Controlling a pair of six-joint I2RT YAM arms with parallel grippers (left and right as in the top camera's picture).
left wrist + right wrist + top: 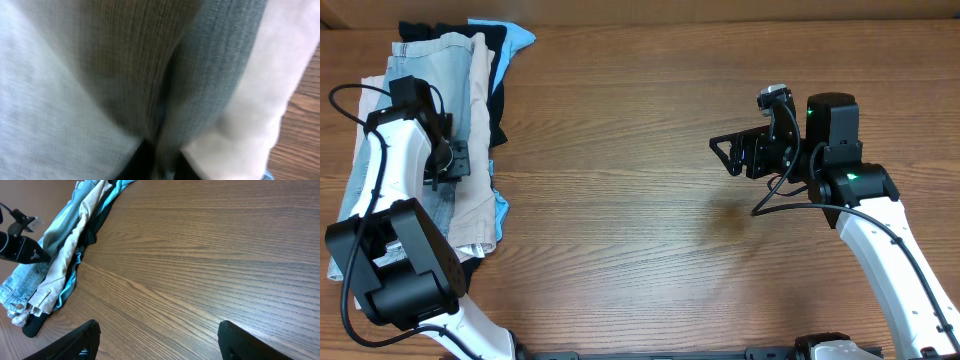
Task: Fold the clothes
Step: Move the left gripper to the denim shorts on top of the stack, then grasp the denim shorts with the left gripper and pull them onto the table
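Down on the clothes, left fingers, grip unclear; right fingers aloft, wide, empty.

Clothes heaped at the far-left edge of the worktop: faded light-blue denim shorts uppermost, beige shorts alongside, black garment and bright-blue garment beneath.

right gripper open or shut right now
Open: the right gripper has its fingers far apart, holding nothing, only table between them.
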